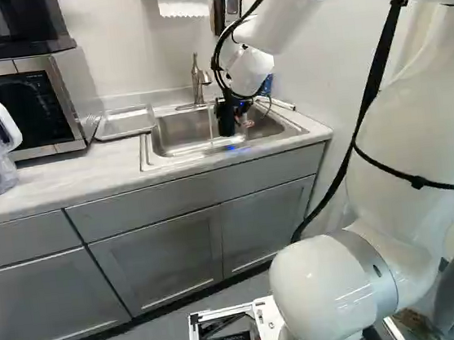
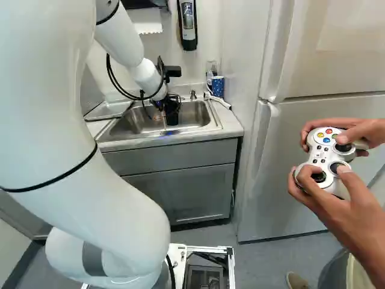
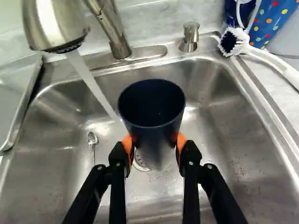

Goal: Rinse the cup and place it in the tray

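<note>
Steel sink [image 3: 224, 126], dark cup [image 3: 152, 112] mouth-up, long axis seemingly near vertical, pinched in end effector [image 2: 166, 111].

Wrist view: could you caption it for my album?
A dark blue cup, held in the jaws over a steel sink, beside water running from the tap.
</note>
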